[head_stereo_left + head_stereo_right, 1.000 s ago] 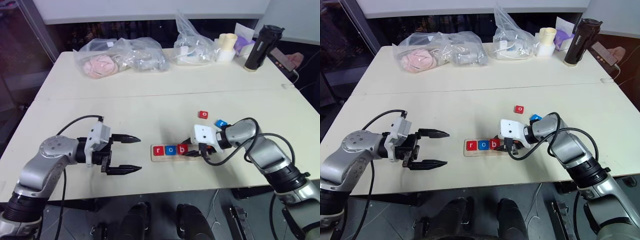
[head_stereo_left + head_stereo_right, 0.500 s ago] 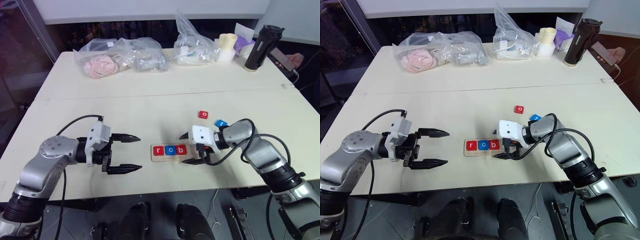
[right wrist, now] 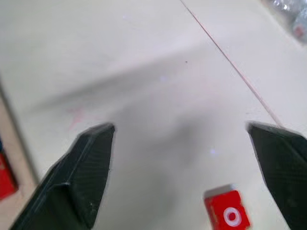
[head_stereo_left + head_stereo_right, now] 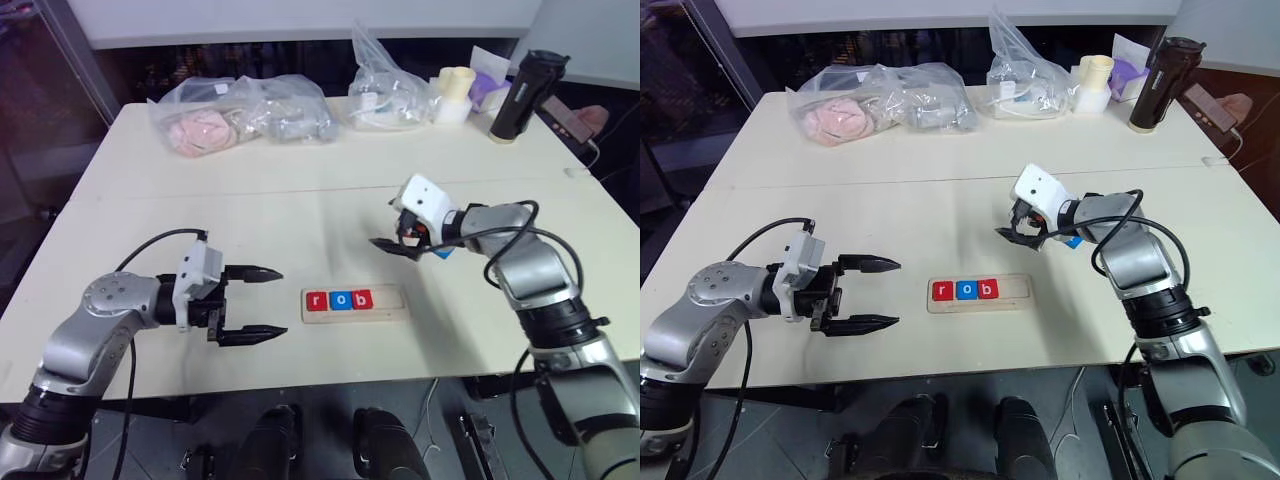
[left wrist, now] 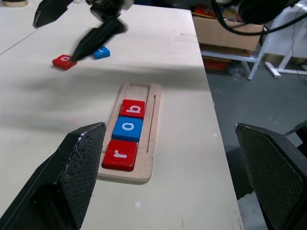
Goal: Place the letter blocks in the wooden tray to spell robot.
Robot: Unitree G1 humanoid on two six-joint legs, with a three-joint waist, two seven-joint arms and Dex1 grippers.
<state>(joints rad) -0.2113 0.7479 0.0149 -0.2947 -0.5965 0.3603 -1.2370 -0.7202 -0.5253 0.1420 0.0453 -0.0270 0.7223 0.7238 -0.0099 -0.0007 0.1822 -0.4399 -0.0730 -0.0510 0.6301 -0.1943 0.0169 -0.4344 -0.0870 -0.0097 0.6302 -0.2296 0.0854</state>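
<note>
Tray near table's front edge holds r, o, b; one slot free. Red o tile and blue tile loose beyond tray. Right gripper spread wide above red tile, empty. Left gripper wide apart, idle.

Left end effector held low on robot's left, fingers spread wide, pointing right, nothing between them. Right end effector raised farther forward on robot's right, fingers parted and empty, angled down and leftward, elbow bent.
</note>
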